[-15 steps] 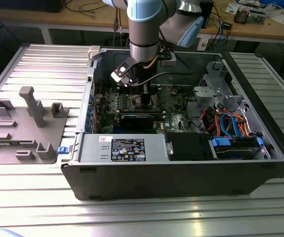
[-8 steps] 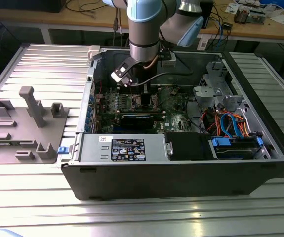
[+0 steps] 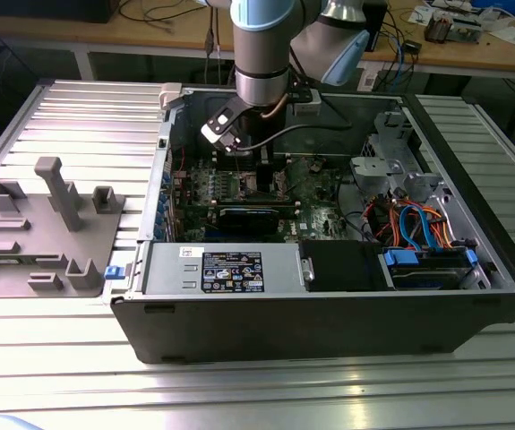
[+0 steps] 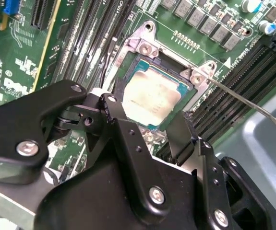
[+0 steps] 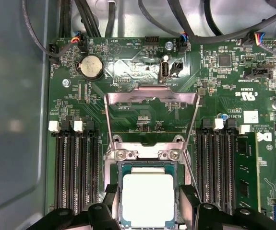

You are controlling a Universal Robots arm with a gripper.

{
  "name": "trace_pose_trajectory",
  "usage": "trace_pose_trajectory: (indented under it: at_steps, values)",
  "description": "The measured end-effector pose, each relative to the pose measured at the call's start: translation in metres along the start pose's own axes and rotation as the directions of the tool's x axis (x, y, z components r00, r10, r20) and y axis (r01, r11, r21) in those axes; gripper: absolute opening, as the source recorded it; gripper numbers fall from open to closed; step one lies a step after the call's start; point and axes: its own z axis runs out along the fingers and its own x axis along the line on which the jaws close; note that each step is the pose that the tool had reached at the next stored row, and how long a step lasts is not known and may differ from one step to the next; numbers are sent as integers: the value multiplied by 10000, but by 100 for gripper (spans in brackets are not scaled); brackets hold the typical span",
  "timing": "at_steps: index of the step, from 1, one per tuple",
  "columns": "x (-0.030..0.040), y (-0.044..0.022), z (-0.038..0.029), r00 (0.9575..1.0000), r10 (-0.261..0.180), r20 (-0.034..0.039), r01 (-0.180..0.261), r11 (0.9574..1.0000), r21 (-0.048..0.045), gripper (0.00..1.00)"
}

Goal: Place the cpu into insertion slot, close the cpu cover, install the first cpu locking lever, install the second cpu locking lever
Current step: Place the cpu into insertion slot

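The cpu, a square chip with a silvery top, lies level inside the insertion slot on the green board. My black gripper reaches down over it in both wrist views. Its fingers sit open on either side of the chip. The cpu cover, a silvery frame with a cut-out centre, stands swung open behind the slot on its hinge. A thin metal locking lever sticks out free beside the slot. In the exterior view the gripper is down inside the computer case.
Long black memory slots run on both sides of the socket, and a memory stick sits in one. Cables hang along the case wall. A grey fixture stands on the table at the exterior view's left. Drive bays and coloured cables fill the case's right.
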Motion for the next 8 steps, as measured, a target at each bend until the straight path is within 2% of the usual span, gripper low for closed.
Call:
trace_pose_trajectory:
  at_steps: [2, 3, 5, 8]
  values:
    - [0, 4, -36, 10000, -1, 0, 1, 10000, 9, 62]
    - [-1, 8, -55, 10000, -2, -1, 2, 10000, 37, 54]
    - [-1, 19, -71, 10000, -2, -4, 2, 9999, 107, 54]
    - [-2, 48, -82, 10000, -1, -30, 2, 9994, 356, 35]
